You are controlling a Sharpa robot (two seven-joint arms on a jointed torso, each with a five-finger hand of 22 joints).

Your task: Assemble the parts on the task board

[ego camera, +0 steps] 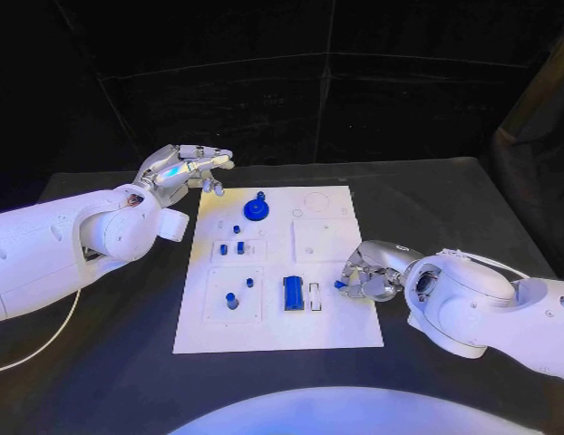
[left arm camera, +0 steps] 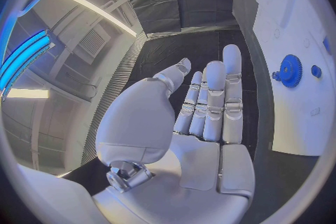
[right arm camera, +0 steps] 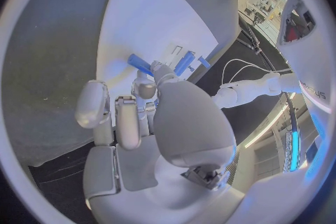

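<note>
Silver fingers of the right hand [ego camera: 371,275] were curled inward at the right edge of the task board [ego camera: 347,331], and the right wrist view showed them pinching a small blue part [right arm camera: 139,62] between the thumb and a fingertip, held just above the white plate. In the head view a bit of that blue showed at the hand's inner side, near the board's lower right area. Just beside it on the board lay a blue rectangular block [ego camera: 291,294] flat in its slot, with a narrow white slot [ego camera: 315,296] between the block and the hand.

The left hand [ego camera: 184,169] hung above the far left corner of the board, palm open, its fingers stretched out straight and lying close side by side, with nothing in them; the left wrist view showed the flat palm and extended fingers [left arm camera: 231,89] over the black table [ego camera: 452,195] beside the board's edge.

Farther across the board, a blue gear [ego camera: 256,211] sat near the far end, with a small blue knob beside it. Two short blue pegs [ego camera: 231,247] stood in the middle left section, and two more small blue pieces [ego camera: 239,290] stood in the near left section.
</note>
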